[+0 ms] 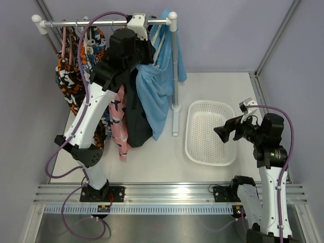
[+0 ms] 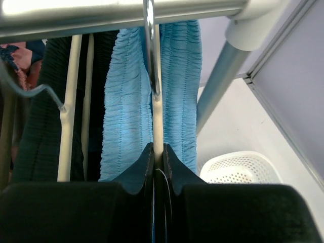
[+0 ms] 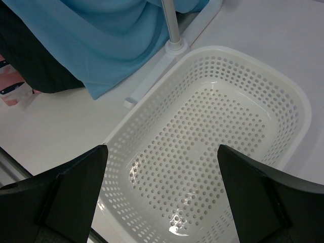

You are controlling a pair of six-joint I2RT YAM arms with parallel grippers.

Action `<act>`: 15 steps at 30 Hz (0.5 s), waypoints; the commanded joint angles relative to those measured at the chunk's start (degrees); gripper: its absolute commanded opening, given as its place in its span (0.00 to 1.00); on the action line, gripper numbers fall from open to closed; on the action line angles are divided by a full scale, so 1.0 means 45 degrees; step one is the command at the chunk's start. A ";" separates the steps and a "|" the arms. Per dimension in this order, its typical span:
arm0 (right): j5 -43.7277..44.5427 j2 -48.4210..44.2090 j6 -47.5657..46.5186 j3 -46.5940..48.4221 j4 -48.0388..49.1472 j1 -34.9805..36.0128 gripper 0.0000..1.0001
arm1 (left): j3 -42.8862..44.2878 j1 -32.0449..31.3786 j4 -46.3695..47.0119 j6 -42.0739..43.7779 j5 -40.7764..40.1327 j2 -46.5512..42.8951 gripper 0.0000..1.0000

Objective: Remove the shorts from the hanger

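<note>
- The left gripper is clamped, jaws together, on the thin cream stem of the hanger, just below its metal hook.
- The hook is hung over the round silver rail.
- The light-blue shorts, with a ribbed, gathered waistband, are draped on this hanger, on both sides of the stem.
- The navy shorts are hung just to the left, touching the blue cloth.
- The right gripper is held with jaws spread wide above the white perforated plastic basket, well apart from the rail.

Plain sky-blue shorts, near-black navy shorts, pink patterned garment, orange-black-white patterned clothes, cream hanger, white basket.
</note>
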 commanded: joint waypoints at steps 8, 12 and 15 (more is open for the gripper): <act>0.0036 0.0003 0.0145 0.0226 0.0337 0.0086 0.99 | 0.0145 0.0037 0.1259 -0.0553 0.0569 -0.2172 0.00; -0.0061 0.0042 0.0145 0.0226 0.0317 0.0086 1.00 | -0.1003 0.0037 0.0225 -0.0593 0.0512 -0.2776 0.00; -0.0255 0.0043 0.0047 0.0226 0.0278 0.0086 0.99 | -0.2118 0.0037 -0.0304 -0.0495 0.0278 -0.3635 0.00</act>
